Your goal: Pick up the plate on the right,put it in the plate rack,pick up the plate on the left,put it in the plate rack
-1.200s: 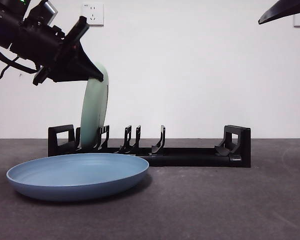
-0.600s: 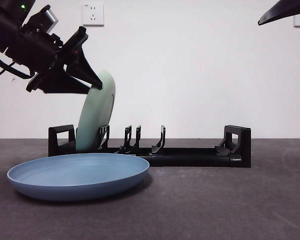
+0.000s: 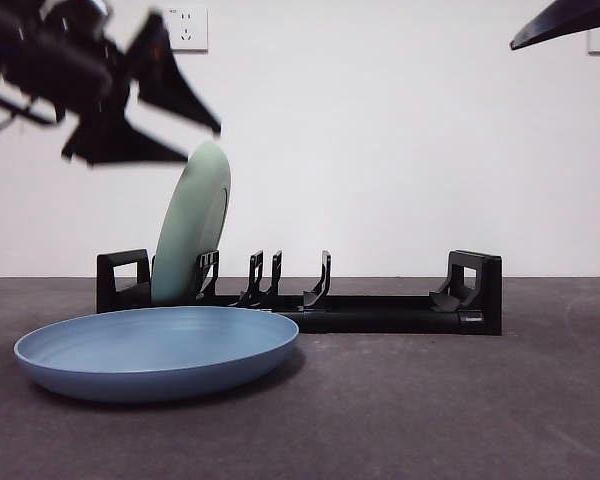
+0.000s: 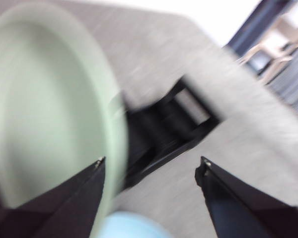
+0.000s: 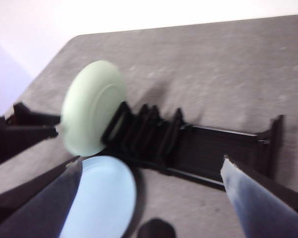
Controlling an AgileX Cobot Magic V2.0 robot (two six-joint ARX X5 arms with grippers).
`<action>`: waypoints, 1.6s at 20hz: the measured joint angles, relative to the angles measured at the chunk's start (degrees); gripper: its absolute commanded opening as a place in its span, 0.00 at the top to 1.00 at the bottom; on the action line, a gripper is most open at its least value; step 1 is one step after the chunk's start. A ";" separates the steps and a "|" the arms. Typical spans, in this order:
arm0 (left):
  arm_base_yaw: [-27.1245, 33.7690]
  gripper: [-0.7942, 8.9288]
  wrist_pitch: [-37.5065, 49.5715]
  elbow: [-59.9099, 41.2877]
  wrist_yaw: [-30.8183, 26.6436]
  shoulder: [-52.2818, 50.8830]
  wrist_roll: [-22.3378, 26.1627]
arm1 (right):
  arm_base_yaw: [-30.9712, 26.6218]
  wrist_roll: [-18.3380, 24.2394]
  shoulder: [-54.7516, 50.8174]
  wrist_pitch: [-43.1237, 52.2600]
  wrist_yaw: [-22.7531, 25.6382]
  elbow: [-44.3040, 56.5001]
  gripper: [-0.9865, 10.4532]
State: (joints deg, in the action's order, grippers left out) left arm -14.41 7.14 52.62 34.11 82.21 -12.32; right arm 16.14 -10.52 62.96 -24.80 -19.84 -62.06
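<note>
Green plate (image 3: 194,225) leans in plate rack (image 3: 380,300); left pincer (image 3: 180,125) part open, empty; blue plate (image 3: 156,350) looks stiff, slick; grip rim.

Left pincer (image 3: 195,140) off the green plate (image 3: 192,235) (jaws apart), plate leaning in rack (image 3: 380,310)

The plate rack (image 3: 310,292) looks like moulded black plastic with a faint sheen on its prongs and end loops. The pale green plate (image 3: 193,225) standing in its left end has a smooth, matt finish, plastic by the look of it. The blue plate (image 3: 156,350) lying near the front is smooth with a soft satin gloss. The table (image 3: 460,400) is dark grey, matt and finely grainy. The far wall (image 3: 400,150) is plain matt white.
</note>
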 measured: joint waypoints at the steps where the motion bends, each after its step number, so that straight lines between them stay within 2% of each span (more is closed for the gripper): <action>1: -0.15 0.59 -0.09 0.00 0.22 -1.46 0.37 | 0.00 -0.02 0.11 -0.07 -1.40 0.00 0.51; 3: -0.50 0.59 -1.20 0.00 0.24 -5.16 1.46 | 0.04 -0.17 0.61 -0.85 -3.76 0.00 0.56; 5: -0.96 0.59 -3.32 0.02 0.17 -9.01 3.45 | 0.68 -0.20 1.49 -2.75 -4.17 0.00 0.59; 7: -1.51 0.59 -5.75 0.02 -0.46 -12.76 6.08 | 1.77 -0.20 2.80 -4.87 -4.17 0.00 0.59; 10: -3.06 0.59 -10.25 0.02 -4.57 -18.80 11.17 | 4.31 -0.20 5.68 -7.45 -5.66 0.00 0.59; 13: -5.57 0.59 -15.26 0.07 -11.98 -25.09 17.62 | 7.17 -0.20 9.75 -7.82 -8.17 0.00 0.59; 17: -12.76 0.59 -24.94 0.28 -30.56 -34.82 30.97 | 13.03 -0.24 20.41 -4.85 -8.26 0.00 0.59; 20: -18.36 0.59 -28.72 0.28 -39.45 -38.84 37.07 | 15.12 -1.57 28.59 -0.52 -8.31 0.00 0.59; 23: -22.47 0.59 -30.49 0.28 -44.24 -39.95 38.95 | 15.37 -3.19 34.97 2.67 -8.26 0.00 0.59; 25: -24.22 0.59 -31.08 0.28 -44.54 -39.87 39.34 | 15.37 -3.98 37.62 3.85 -8.20 0.00 0.59; 28: -26.25 0.59 -31.10 0.28 -44.54 -39.63 39.36 | 15.41 -4.83 40.89 5.05 -8.09 0.00 0.67; 32: -27.80 0.59 -31.10 0.28 -45.31 -39.58 39.39 | 16.06 -7.76 42.80 9.75 -8.11 -0.02 0.70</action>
State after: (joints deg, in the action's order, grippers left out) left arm -42.22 -23.97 52.90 -11.20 42.63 27.07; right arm 32.21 -18.28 105.75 -15.05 -27.94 -62.08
